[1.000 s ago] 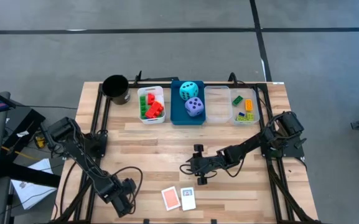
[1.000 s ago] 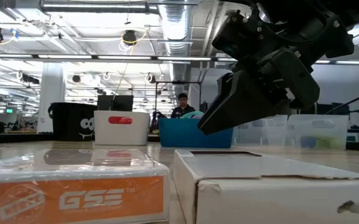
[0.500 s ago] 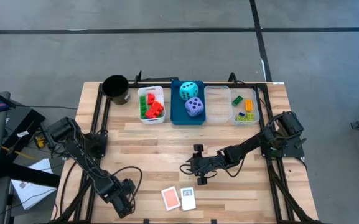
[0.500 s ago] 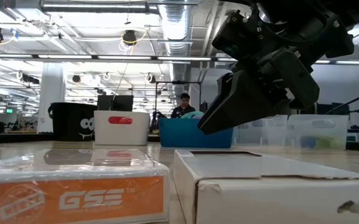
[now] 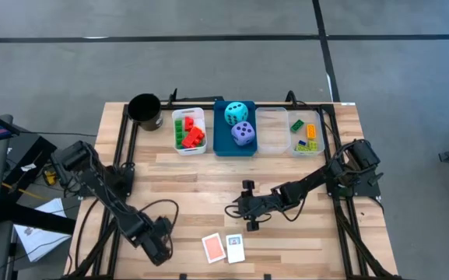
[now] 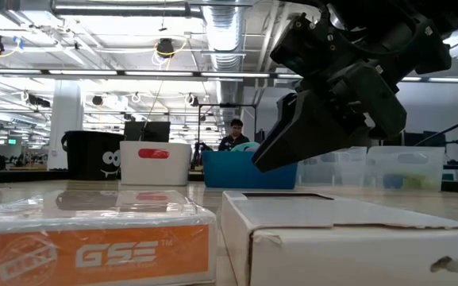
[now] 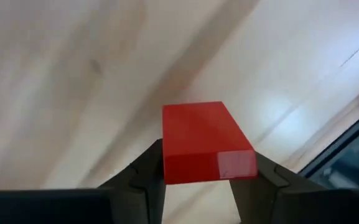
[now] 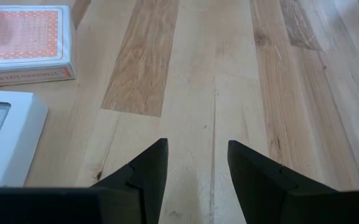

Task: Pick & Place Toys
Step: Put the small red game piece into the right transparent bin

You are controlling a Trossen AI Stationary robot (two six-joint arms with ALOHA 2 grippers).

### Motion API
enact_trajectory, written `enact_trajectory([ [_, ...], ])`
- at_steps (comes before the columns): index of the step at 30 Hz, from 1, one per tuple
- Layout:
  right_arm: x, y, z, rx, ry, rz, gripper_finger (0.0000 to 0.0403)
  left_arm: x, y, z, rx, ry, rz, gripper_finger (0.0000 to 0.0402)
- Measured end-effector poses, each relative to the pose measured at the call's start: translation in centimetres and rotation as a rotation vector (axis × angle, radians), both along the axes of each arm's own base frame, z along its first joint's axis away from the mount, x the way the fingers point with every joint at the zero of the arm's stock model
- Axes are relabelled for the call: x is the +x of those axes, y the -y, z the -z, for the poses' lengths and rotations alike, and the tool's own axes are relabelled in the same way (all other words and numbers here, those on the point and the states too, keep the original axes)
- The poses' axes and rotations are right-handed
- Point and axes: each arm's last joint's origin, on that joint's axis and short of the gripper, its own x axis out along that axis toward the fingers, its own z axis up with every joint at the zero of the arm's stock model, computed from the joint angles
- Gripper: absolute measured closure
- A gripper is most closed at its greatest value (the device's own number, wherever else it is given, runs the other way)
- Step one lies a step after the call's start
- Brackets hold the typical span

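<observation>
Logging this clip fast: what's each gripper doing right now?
Left gripper: shut on a small red plastic brick.
Right gripper: open, empty, over the wooden table.

A red brick (image 7: 206,144) sits gripped between the left hand's (image 7: 198,177) fingers.

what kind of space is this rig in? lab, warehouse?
Likely a big open workshop or lab floor: exposed ceiling ducts and hanging lights, a person at workstations behind the wooden table, on bare grey concrete floor.
</observation>
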Motion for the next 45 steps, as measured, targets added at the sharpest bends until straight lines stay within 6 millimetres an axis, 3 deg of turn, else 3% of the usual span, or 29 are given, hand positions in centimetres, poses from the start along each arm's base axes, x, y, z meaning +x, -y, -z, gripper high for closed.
enact_trajectory([
  [5,0.1,0.2,-0.1,-0.049,0.022,0.046,0.0241,1.1,-2.5,-3.0,0.145,0.277,0.014,0.0271],
  [13,0.6,0.9,-1.5,-0.292,0.157,0.167,0.0242,1.8,-7.3,-9.8,0.55,0.813,-0.028,0.0271],
  [17,1.7,1.9,-3.0,-0.353,0.295,0.229,0.0242,1.9,-9.5,-12.7,0.743,0.959,-0.066,0.0271],
  [20,2.3,2.8,-4.1,-0.378,0.386,0.251,0.0242,2.4,-11.0,-13.9,0.822,0.972,0.002,0.0271],
  [25,2.6,3.0,-4.7,-0.42,0.431,0.232,0.0242,3.8,-13.2,-14.2,0.822,0.952,0.04,0.0271],
  [31,1.7,-0.2,-5.8,-0.557,0.502,0.162,0.0242,6.1,-14.4,-11.7,0.704,0.992,0.024,0.0271],
  [34,0.9,-1.8,-6.6,-0.636,0.535,0.192,0.0242,6.9,-14.4,-10.7,0.583,1.099,0.019,0.0271],
  [39,-0.3,-3.9,-7.3,-0.688,0.564,0.203,0.0242,7.4,-13.7,-11.4,0.501,1.326,-0.025,0.0271],
  [45,-0.8,-4.4,-8.6,-0.724,0.639,0.226,0.0242,7.3,-13.0,-12.2,0.513,1.42,0.005,0.0271],
])
